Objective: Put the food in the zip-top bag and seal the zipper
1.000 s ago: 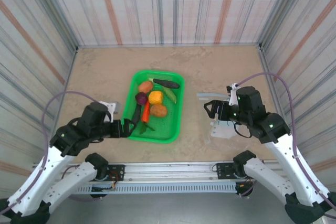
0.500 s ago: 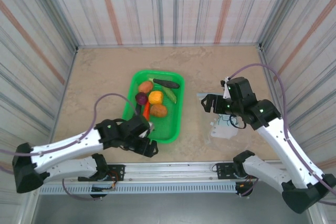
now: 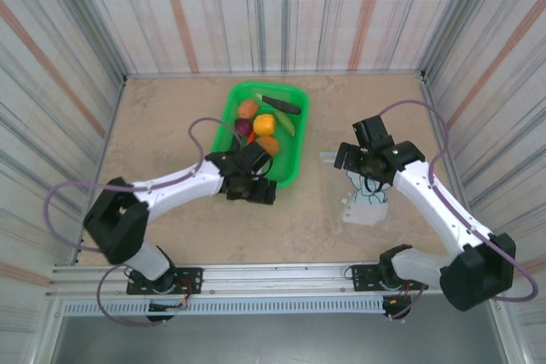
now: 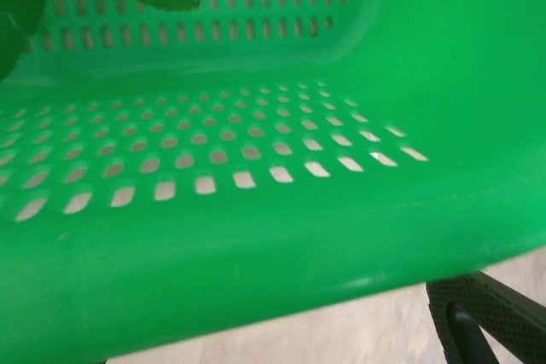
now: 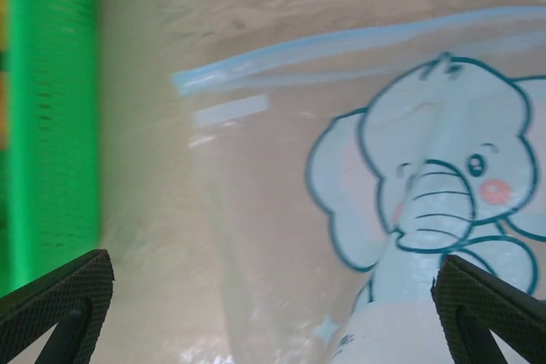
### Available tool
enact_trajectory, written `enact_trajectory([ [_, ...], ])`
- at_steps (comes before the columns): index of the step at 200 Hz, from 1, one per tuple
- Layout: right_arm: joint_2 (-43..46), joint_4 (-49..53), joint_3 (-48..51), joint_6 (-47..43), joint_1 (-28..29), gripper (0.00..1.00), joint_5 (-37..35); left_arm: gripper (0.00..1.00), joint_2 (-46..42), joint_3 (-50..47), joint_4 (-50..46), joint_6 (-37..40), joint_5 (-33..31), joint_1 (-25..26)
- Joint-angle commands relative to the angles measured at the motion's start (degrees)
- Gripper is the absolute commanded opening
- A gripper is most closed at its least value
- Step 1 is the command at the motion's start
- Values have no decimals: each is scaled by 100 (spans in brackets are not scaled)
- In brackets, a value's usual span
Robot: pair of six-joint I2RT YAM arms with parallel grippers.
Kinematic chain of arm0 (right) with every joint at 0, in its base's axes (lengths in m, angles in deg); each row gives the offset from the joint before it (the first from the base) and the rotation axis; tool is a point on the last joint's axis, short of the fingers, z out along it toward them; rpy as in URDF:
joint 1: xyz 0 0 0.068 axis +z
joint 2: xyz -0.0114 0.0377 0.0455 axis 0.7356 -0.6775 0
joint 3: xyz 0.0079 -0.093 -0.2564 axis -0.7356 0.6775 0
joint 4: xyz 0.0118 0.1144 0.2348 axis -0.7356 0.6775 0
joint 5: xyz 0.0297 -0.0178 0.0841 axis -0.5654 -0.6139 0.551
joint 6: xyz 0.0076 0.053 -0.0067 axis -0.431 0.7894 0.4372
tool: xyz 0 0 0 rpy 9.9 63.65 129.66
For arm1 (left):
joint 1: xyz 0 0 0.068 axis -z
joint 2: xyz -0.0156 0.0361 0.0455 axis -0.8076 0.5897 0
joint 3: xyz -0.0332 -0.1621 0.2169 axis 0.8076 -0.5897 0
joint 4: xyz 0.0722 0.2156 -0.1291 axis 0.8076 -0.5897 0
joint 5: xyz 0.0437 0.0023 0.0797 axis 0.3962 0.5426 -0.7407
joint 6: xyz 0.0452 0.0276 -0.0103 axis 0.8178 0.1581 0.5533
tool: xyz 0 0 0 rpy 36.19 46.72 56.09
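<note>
The food lies in a green mesh basket [image 3: 296, 149]: a brown potato [image 3: 248, 109], a yellow-orange fruit [image 3: 264, 124], a purple onion [image 3: 243, 128], a second potato [image 3: 269, 144], a dark cucumber [image 3: 281, 105] and a green pod [image 3: 289, 124]. My left gripper [image 3: 253, 187] is open, pressed against the basket's near wall [image 4: 256, 245]; one finger [image 4: 486, 321] shows under the rim. The zip-top bag [image 3: 363, 204], clear with an elephant print [image 5: 435, 185], lies flat right of the basket. Its blue zipper [image 5: 341, 44] looks parted at the left end. My right gripper [image 3: 350, 158] hovers open over the bag [image 5: 273, 330].
Striped walls close in the table on three sides. The basket's side [image 5: 51, 125] runs close to the bag's left edge. Bare tan tabletop [image 3: 171, 125] lies left of the basket and in front of it.
The basket has slid toward the back of the table with my left gripper at its near side, the left arm stretching out. My right gripper shifted slightly back over the bag's mouth.
</note>
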Motion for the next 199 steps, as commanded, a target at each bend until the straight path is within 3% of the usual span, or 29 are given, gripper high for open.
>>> enact_trajectory([
  [1,-450,272,-290,959,-376,99,-228,93,800,765,15,276,-173,-569],
  [31,-1295,902,-1005,1638,-660,99,-399,90,1149,1758,-391,625,-4,-704],
  [63,-2337,1969,-2221,2539,-879,100,-428,92,321,1767,-837,1103,-126,-495],
  [82,-3010,2346,-2923,3048,-973,100,-127,93,-311,1319,-778,1450,-679,-489],
  [95,-3434,2425,-3211,3313,-1065,100,254,94,-636,1003,-697,1615,-1119,-498],
  [117,-3901,2262,-3353,3754,-1106,90,638,95,-960,726,-520,1772,-1692,-318],
  [154,-4673,2139,-3659,4094,-1080,83,1008,93,-1001,760,-265,1849,-1405,109],
  [199,-5160,2011,-3761,4197,-1007,80,932,93,-1043,835,-352,1796,-1511,135],
])
